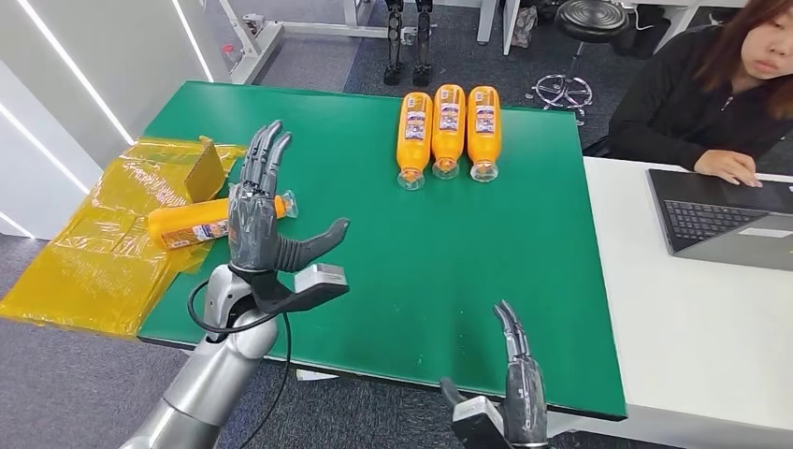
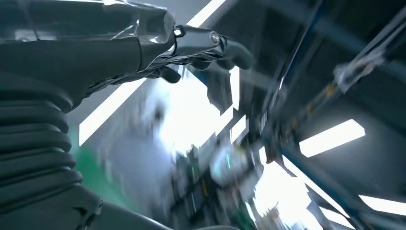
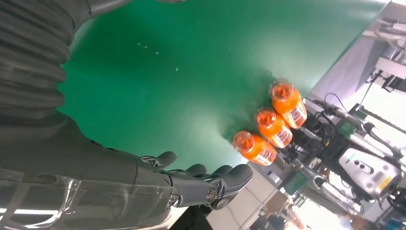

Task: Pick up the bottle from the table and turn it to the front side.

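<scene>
The robot's left hand [image 1: 257, 220] is raised above the near left part of the green table [image 1: 524, 281], fingers straight and spread, thumb stuck out sideways; it holds nothing. Just behind it, as the head camera sees it, an orange bottle [image 1: 192, 224] lies on its side at the table's left edge, resting partly on crumpled yellow plastic sheeting [image 1: 84, 253]. The hand covers the bottle's middle, but does not touch the bottle. A brown cardboard piece [image 1: 206, 170] stands on the sheeting just beyond the bottle.

The right hand [image 1: 519, 388] hangs at the table's near edge, fingers extended and slightly apart, holding nothing; the frame cuts off its lower part.

Three more orange bottles [image 1: 447, 131] lie side by side at the table's far edge, touching, caps towards the robot.

A person in black [image 1: 692, 84] sits beside the table's right end at a laptop [image 1: 725, 215] on a white desk [image 1: 692, 346].

The left wrist view is badly blurred; only the hand's loosely extended fingers [image 2: 210, 45] are clear.
</scene>
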You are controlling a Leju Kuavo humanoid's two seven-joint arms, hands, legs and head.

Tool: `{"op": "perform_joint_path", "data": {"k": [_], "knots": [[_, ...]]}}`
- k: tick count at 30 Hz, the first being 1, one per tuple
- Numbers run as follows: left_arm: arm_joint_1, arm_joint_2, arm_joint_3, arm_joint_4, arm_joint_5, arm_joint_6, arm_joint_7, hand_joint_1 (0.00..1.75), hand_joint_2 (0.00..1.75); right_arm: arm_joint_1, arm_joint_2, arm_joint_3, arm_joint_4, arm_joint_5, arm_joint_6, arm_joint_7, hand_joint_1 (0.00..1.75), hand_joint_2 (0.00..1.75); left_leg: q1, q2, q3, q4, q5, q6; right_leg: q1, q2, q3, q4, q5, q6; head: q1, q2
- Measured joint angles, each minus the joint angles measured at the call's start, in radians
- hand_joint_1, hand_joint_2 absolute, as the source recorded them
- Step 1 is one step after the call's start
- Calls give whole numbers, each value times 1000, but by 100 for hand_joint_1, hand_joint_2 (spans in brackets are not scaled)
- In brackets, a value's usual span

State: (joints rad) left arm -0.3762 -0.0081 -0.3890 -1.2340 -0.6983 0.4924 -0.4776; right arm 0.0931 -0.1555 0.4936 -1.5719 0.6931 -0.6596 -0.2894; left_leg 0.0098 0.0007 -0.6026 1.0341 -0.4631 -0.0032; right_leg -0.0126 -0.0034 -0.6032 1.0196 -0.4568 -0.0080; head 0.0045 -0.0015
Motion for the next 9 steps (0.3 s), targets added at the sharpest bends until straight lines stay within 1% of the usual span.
{"op": "perform_joint_path", "data": {"k": [1,3,4,5,7,9], "knots": [[19,3,-19,-39,151,-108,-33,0,175,8,-2,-7,-15,-11,3,-8,0,175,0,0,0,0,0,0,0,0,0,0,0,0,0,0],[64,7,-45,-112,417,-342,-87,0,175,20,-4,-21,-46,-43,17,-30,0,175,0,0,0,0,0,0,0,0,0,0,0,0,0,0],[87,7,-51,-143,516,-442,-104,0,175,26,-5,-30,-65,-53,23,-39,0,175,0,0,0,0,-1,0,0,0,0,0,0,0,0,0],[109,7,-53,-169,594,-522,-115,0,175,35,-5,-41,-86,-55,24,-45,0,175,0,0,0,0,-1,0,0,0,0,0,0,0,0,0],[151,6,-52,-201,695,-625,-123,0,175,61,-8,-65,-137,-35,13,-44,0,175,0,0,0,0,-2,0,0,0,0,0,-1,1,0,0],[180,4,-49,-209,742,-671,-123,0,175,86,-13,-86,-180,-12,3,-33,0,175,0,0,0,0,-2,1,0,-1,0,-1,-2,1,0,0]]}}
